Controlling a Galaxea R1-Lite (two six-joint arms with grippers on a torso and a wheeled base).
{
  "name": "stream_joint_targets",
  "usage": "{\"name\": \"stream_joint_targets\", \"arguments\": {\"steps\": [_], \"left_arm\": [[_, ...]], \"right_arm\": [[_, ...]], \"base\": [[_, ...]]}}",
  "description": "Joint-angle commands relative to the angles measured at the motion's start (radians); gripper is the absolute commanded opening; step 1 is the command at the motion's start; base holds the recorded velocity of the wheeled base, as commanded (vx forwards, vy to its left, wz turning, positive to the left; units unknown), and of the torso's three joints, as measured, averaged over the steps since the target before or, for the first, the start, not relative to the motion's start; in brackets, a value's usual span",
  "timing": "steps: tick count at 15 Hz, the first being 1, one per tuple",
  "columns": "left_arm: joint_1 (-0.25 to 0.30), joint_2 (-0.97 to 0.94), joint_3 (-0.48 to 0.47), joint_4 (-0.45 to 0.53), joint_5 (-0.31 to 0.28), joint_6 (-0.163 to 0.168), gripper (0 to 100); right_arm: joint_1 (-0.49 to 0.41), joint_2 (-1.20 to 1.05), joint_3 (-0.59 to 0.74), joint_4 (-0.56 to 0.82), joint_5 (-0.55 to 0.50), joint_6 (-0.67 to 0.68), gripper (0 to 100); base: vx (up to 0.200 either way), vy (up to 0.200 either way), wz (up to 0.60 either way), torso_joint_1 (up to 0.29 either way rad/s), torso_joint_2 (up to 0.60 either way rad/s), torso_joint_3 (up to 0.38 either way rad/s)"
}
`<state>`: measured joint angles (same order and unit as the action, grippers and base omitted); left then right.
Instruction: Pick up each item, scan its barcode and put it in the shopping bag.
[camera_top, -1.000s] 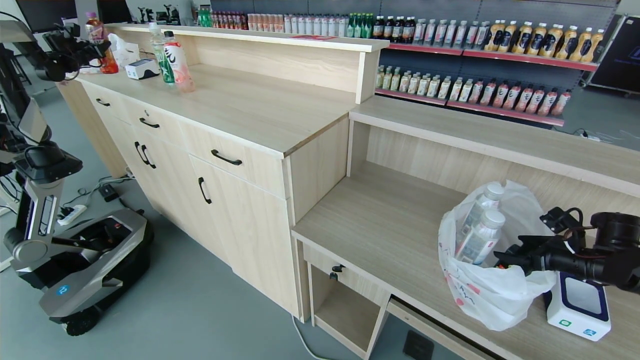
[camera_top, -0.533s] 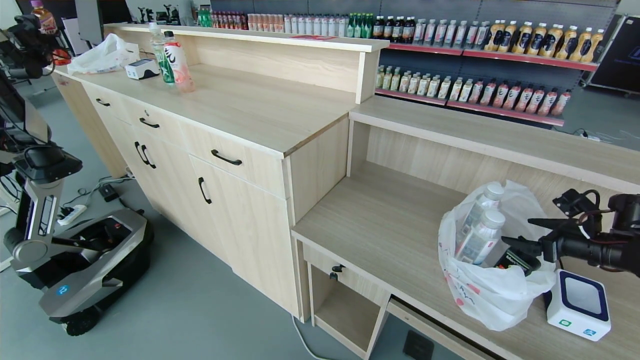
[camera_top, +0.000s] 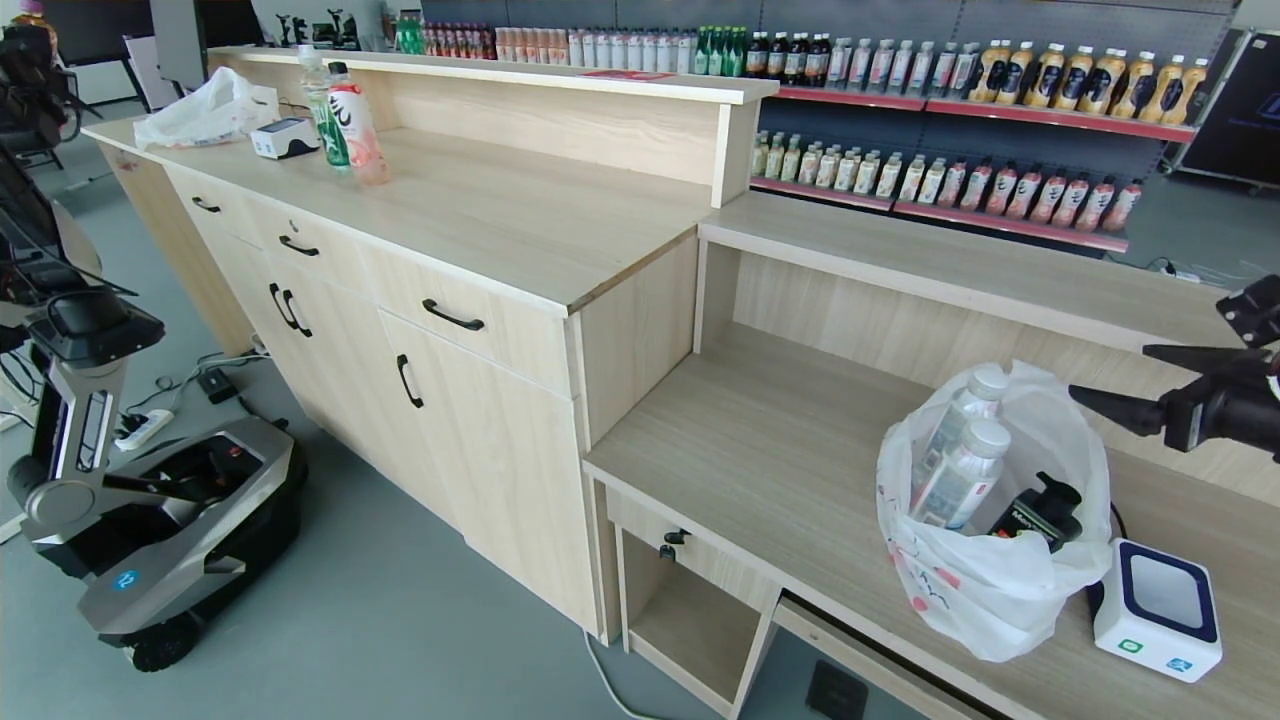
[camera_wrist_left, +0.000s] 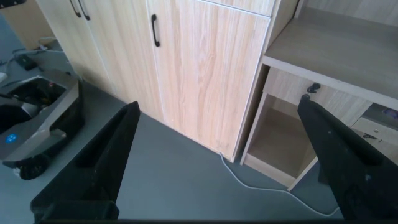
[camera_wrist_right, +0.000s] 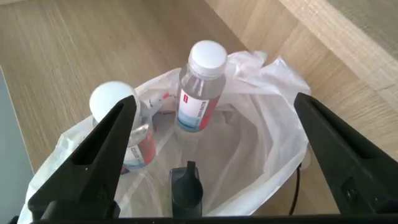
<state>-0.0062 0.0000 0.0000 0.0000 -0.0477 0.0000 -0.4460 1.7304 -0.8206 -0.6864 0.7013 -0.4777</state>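
Note:
A white shopping bag (camera_top: 990, 600) stands on the low wooden counter (camera_top: 760, 440). In it are two white-capped bottles (camera_top: 962, 452) and a black pump bottle (camera_top: 1040, 510). My right gripper (camera_top: 1112, 373) hangs open and empty above and to the right of the bag. The right wrist view looks down between the fingers (camera_wrist_right: 99, 168) into the bag (camera_wrist_right: 273, 106), at both bottles (camera_wrist_right: 199, 87) and the pump bottle (camera_wrist_right: 186, 186). A white and blue scanner (camera_top: 1155, 610) sits right of the bag. My left gripper (camera_wrist_left: 217, 162) is open and empty, high over the grey floor by the cabinet.
A raised ledge (camera_top: 980, 270) runs behind the bag. The taller counter at left carries two bottles (camera_top: 345, 110), a white bag (camera_top: 205, 110) and a small scanner (camera_top: 285, 137). Shelves of bottles (camera_top: 900, 100) line the back. Another robot (camera_top: 150, 500) stands on the floor at left.
My right gripper left the black pump bottle inside the bag and rose up and to the right. At the far left, the other robot's arm drew away with an orange bottle.

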Motion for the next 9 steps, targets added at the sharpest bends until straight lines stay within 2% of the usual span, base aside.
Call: {"name": "stream_joint_targets", "arguments": {"steps": [1,3,6,7,9], "left_arm": [[0.0,0.002,0.0,0.0,0.0,0.0,100],[0.0,0.002,0.0,0.0,0.0,0.0,100],[0.0,0.002,0.0,0.0,0.0,0.0,100],[0.0,0.002,0.0,0.0,0.0,0.0,100],[0.0,0.002,0.0,0.0,0.0,0.0,100]], "right_arm": [[-0.003,-0.227,0.003,0.004,-0.049,0.051,100],[-0.003,-0.311,-0.02,0.005,-0.055,0.125,100],[-0.039,-0.368,-0.031,0.053,-0.063,0.143,100],[-0.069,-0.446,-0.086,0.257,-0.128,0.146,100],[-0.069,-0.526,-0.126,0.49,-0.29,0.191,100]], "base": [[0.0,0.0,-0.6,0.002,0.0,0.002],[0.0,0.0,-0.6,-0.002,0.0,0.0],[0.0,0.0,-0.6,0.007,0.0,0.004],[0.0,0.0,-0.6,-0.007,0.0,0.002],[0.0,0.0,-0.6,0.005,0.0,0.007]]}}
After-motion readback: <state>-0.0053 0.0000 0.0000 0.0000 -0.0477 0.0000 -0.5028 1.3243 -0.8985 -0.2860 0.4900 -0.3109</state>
